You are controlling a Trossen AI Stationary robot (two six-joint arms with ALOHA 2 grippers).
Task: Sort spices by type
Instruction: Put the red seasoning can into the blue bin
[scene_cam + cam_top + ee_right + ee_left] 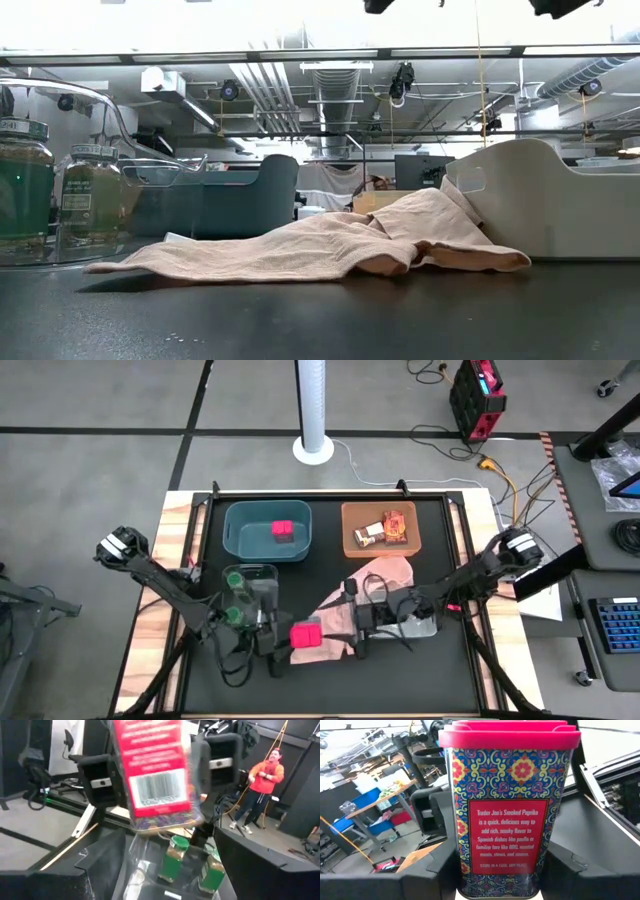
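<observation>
Now your left gripper (285, 640) grips the pink-lidded paprika tin (306, 634) just below centre of the high view, above the pink cloth (375, 585); carry it level up to the teal bin (267, 528) at upper centre-left, where one pink box (283, 531) already sits. Your right gripper (362, 622) hangs beside the tin, jaws spread and empty. At upper right, the orange bin (380, 527) holds packets (385, 529). Left of centre, the clear bin (250, 590) holds green-lidded jars (236, 595).
</observation>
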